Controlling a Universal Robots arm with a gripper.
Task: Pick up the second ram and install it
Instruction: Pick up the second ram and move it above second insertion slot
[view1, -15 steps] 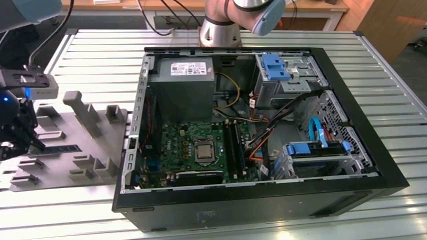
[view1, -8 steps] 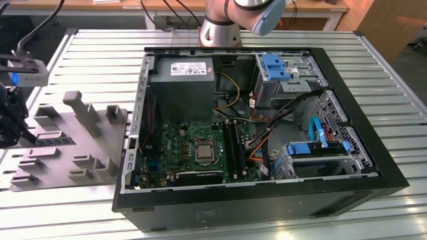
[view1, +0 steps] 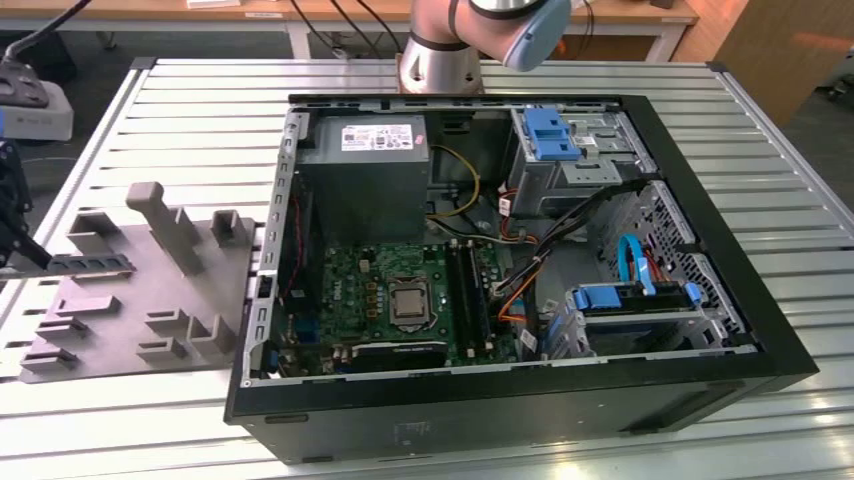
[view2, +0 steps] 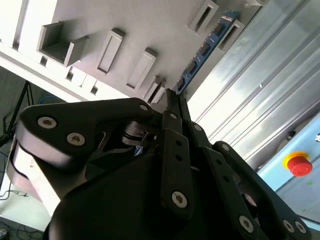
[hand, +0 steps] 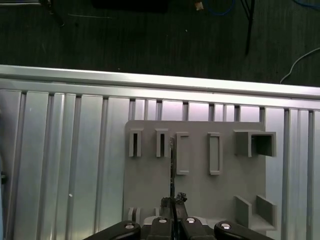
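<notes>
Second wrist view gives me the best look at it. The gripper (view2: 172, 97) has its two fingers drawn almost together, pinched on the near end of the ram (view2: 205, 49). The stick runs away from the fingertips on its edge, a blue board with dark chips along it, right over the gray fixture (view2: 150, 20) with all its little slots and blocks. I honestly can't tell whether the stick's lower edge is touching the fixture or hanging just clear of it. Beside the fixture is the ribbed metal counter (view2: 260, 80), and a red button (view2: 300, 164) sits further off past the counter's edge.

First wrist view looks down past the fingers. From there the ram is just a thin dark line, edge-on, between two of the fixture's upright holders.

Exterior view has the fixture on the counter at the exterior view's left. The stick lies level over the fixture's outer part, with the black gripper on its outer end. The open computer case (view1: 467, 415) lies on its side just beside the fixture, toward the exterior view's right, with the motherboard (view1: 347, 285) facing up. The memory slots (view1: 467, 285) run next to the processor socket, and I can't make out whether any is filled. The arm (view1: 454, 40) has its base behind the case.
</notes>
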